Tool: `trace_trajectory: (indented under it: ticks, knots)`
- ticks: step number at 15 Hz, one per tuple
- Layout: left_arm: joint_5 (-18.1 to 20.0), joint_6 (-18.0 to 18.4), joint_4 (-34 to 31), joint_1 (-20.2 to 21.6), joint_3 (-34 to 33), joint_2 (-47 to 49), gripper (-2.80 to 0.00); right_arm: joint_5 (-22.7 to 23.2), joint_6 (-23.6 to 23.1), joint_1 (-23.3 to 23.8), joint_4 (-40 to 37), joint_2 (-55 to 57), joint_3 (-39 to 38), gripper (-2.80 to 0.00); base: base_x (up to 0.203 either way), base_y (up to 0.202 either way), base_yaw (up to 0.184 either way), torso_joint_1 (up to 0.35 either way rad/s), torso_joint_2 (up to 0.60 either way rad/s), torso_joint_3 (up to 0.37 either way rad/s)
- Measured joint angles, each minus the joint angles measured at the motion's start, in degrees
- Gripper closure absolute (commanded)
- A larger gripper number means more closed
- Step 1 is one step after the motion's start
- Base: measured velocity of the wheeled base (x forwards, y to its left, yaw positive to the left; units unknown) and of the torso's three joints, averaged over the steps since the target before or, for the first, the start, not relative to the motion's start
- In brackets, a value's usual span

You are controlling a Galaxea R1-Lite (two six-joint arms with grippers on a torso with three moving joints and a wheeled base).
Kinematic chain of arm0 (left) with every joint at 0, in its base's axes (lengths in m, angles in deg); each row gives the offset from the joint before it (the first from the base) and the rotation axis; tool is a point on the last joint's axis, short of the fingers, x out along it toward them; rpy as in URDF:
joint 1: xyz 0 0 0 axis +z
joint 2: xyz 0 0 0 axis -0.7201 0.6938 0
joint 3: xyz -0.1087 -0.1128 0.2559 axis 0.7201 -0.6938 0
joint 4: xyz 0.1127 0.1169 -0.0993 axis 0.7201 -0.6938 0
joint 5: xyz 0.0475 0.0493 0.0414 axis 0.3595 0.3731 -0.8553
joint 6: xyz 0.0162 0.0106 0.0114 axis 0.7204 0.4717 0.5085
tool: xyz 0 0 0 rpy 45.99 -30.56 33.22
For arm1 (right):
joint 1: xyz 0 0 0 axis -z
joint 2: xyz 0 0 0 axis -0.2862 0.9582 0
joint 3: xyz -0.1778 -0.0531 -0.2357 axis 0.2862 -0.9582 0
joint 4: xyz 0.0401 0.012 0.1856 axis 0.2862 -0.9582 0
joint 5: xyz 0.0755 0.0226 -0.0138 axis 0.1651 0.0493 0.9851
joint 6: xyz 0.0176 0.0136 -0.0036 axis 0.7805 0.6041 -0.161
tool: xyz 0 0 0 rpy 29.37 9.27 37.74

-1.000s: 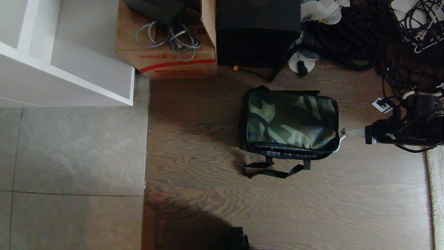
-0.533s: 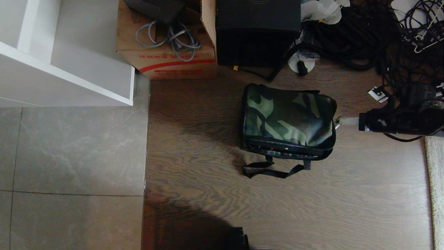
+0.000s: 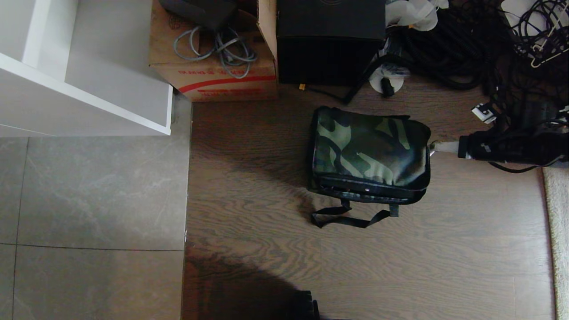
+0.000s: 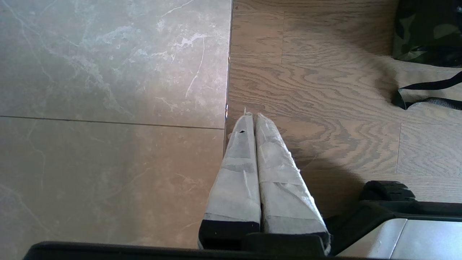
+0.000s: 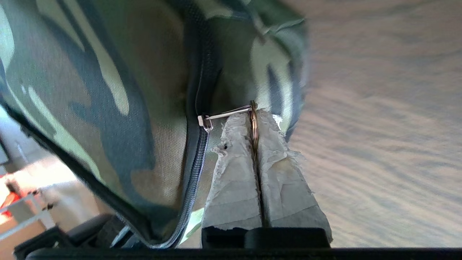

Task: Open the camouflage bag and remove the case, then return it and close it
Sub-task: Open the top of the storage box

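The camouflage bag [image 3: 369, 151] lies on the wooden floor in the middle of the head view, its black strap [image 3: 351, 220] trailing toward me. My right gripper [image 3: 433, 147] is at the bag's right end. In the right wrist view, the right gripper [image 5: 253, 115] is shut on the metal ring [image 5: 254, 124] of the zipper pull. The pull's thin bar runs to the slider [image 5: 205, 121] on the dark zipper of the bag [image 5: 108, 90]. The case is hidden. My left gripper [image 4: 251, 116] hangs shut and empty over the floor, away from the bag [image 4: 426, 32].
A brown cardboard carton [image 3: 213, 75] with grey cables and a tall plain black box [image 3: 329, 44] stand beyond the bag. Tangled black cables [image 3: 466, 49] fill the far right. A white shelf [image 3: 89, 89] is far left. A pale rug edge [image 3: 558, 231] borders the right.
My right gripper has slid along the bag's right end toward the far side, taking the zipper pull with it. The bag's top has shifted slightly the same way.
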Motion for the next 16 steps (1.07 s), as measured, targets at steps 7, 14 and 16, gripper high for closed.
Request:
trace_trajectory:
  ticks: [7, 14, 16]
  knots:
    - [0.0, -0.02, 0.01, 0.0, 0.0, 0.0, 0.0, -0.02, 6.73, 1.5, 0.26, 0.29, 4.71, 0.0, 0.0, 0.0, 0.0, 0.0, 0.0, 0.0]
    - [0.02, -0.05, 0.0, 0.0, 0.0, 0.0, 0.0, -0.02, 9.55, 1.23, 0.4, 0.09, 6.77, -2.8, 0.0, 0.0, 0.0, 0.0, 0.0, 0.0]
    - [-0.01, -0.02, 0.0, 0.0, 0.0, 0.0, 0.0, -0.13, 9.35, 1.26, 0.54, 0.05, 6.12, -2.8, 0.0, 0.0, 0.0, 0.0, 0.0, 0.0]
